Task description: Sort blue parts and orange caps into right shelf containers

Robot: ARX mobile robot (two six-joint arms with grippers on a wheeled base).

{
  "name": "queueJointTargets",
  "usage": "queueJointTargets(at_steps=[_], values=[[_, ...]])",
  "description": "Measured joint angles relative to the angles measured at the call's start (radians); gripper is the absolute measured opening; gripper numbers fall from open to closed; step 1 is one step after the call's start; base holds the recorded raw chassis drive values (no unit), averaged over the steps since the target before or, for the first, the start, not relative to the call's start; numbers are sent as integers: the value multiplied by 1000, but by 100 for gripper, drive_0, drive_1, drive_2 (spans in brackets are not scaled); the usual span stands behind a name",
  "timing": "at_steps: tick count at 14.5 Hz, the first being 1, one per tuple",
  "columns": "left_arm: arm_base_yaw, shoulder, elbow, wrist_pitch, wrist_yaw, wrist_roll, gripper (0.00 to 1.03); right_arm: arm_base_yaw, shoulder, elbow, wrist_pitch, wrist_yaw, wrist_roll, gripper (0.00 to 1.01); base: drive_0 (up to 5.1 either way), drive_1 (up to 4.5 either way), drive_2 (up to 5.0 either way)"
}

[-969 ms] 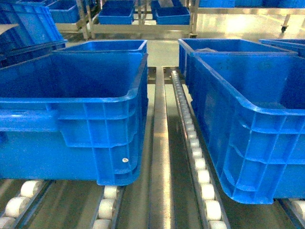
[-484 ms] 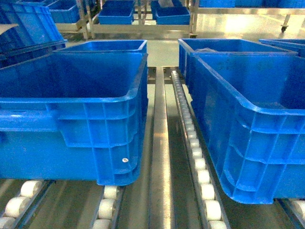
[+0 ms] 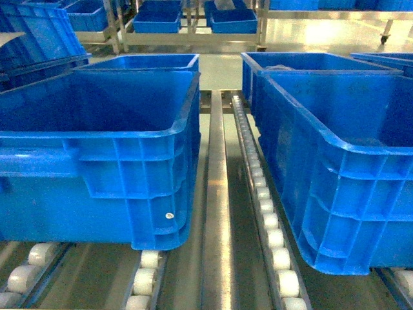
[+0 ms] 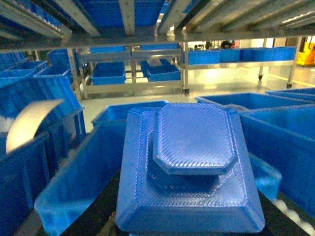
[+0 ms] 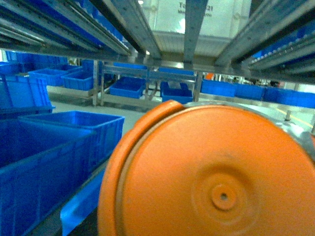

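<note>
Ahead, in the head view, two big blue crates on a roller shelf: left crate (image 3: 97, 155) and right crate (image 3: 342, 168), well apart, split by a bare metal rail (image 3: 216, 213) and a track of white rollers (image 3: 268, 223). Behind each, a second blue crate (image 3: 145, 62) and another (image 3: 310, 63), touching or just beside the front ones. Farther back, a steel rack (image 3: 193, 35) with more blue bins across a shiny floor. No arm, gripper or loose part visible from the head camera.

From the left wrist, a blue part (image 4: 189, 167) filling the lower middle of the view: stepped, octagonal top plate on a wider bevelled base, ribbed texture. Close against the camera, above the crate rims. Fingers hidden behind it; grasp cannot be told. Pale curved sheet (image 4: 29, 123) at the left, over a stack of crates. Overhead, underside of a shelf (image 4: 147, 19) with metal slats.

From the right wrist, an orange cap (image 5: 211, 172) blocking most of the frame: round, flat-faced, small centre dimple. Fingers not visible either; clenched or loose cannot be told. Beside it on the left, blue crates (image 5: 54, 147); above, shelf rails and a pale grey crate (image 5: 202, 24) with dark lettering.
</note>
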Motion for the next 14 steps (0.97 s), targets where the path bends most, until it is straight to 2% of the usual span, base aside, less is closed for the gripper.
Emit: queueJointTargets(at_steps=[1, 2, 3, 4, 5, 6, 7, 8, 10, 11, 12, 14], values=[[-13, 235, 133, 162, -9, 25, 40, 20, 213, 89, 153, -5, -13, 44, 0, 0, 0], [-26, 459, 294, 227, -20, 40, 40, 26, 420, 212, 266, 7, -31, 44, 0, 0, 0], [-39, 724, 493, 141, -59, 40, 40, 33, 673, 390, 253, 61, -43, 44, 0, 0, 0], [-40, 926, 632, 61, -105, 26, 40, 43, 862, 504, 217, 122, -54, 44, 0, 0, 0], [-43, 1072, 729, -3, -136, -15, 40, 43, 1023, 581, 217, 178, -58, 44, 0, 0, 0], [-46, 1135, 775, -13, -143, -35, 40, 43, 1111, 626, 209, 193, -56, 44, 0, 0, 0], [-49, 1136, 780, 14, -137, -56, 49, 44, 1128, 625, 221, 204, -57, 53, 0, 0, 0], [-57, 1106, 777, 30, -99, -75, 61, 48, 1120, 625, 237, 200, -56, 66, 0, 0, 0], [-63, 1066, 746, 46, -53, -89, 86, 58, 1104, 623, 245, 197, -56, 92, 0, 0, 0], [-63, 1065, 730, 44, -47, -100, 99, 64, 1105, 621, 241, 199, -58, 100, 0, 0, 0], [-59, 1065, 718, 45, -57, -99, 98, 70, 1105, 621, 241, 200, -64, 97, 0, 0, 0], [-55, 1060, 716, 45, -80, -98, 98, 69, 1105, 620, 240, 200, -65, 98, 0, 0, 0]])
